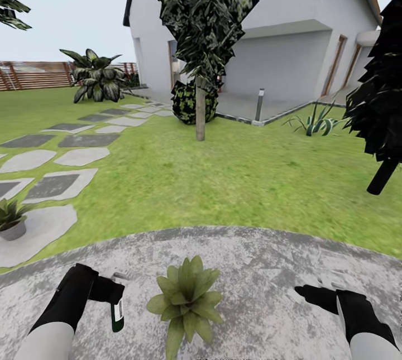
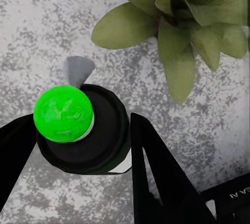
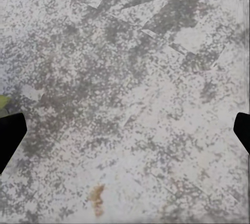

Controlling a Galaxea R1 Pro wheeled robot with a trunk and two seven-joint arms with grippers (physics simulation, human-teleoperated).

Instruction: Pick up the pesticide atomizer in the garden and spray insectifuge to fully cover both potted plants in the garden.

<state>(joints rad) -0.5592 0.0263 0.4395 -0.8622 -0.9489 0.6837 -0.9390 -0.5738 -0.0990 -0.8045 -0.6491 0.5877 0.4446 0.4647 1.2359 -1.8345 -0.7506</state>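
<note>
Gripping the pesticide atomizer [image 1: 117, 310] between closed jaws, the left gripper [image 1: 103, 290] holds it above the round paved patio [image 1: 268, 270], just beside a potted plant [image 1: 187, 298]. From the left wrist, a bright green spot [image 2: 63, 112] tops the bottle's dark body [image 2: 99, 135]. Right gripper [image 1: 315, 296]: jaws spread wide, empty, over bare paving. A second potted plant [image 1: 11, 220] sits on a stepping stone [image 1: 39, 231] beside the lawn [image 1: 223, 170].

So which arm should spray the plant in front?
The left. Its end effector already holds the pesticide atomizer right beside the potted plant on the patio. The right end effector holds nothing.
</note>
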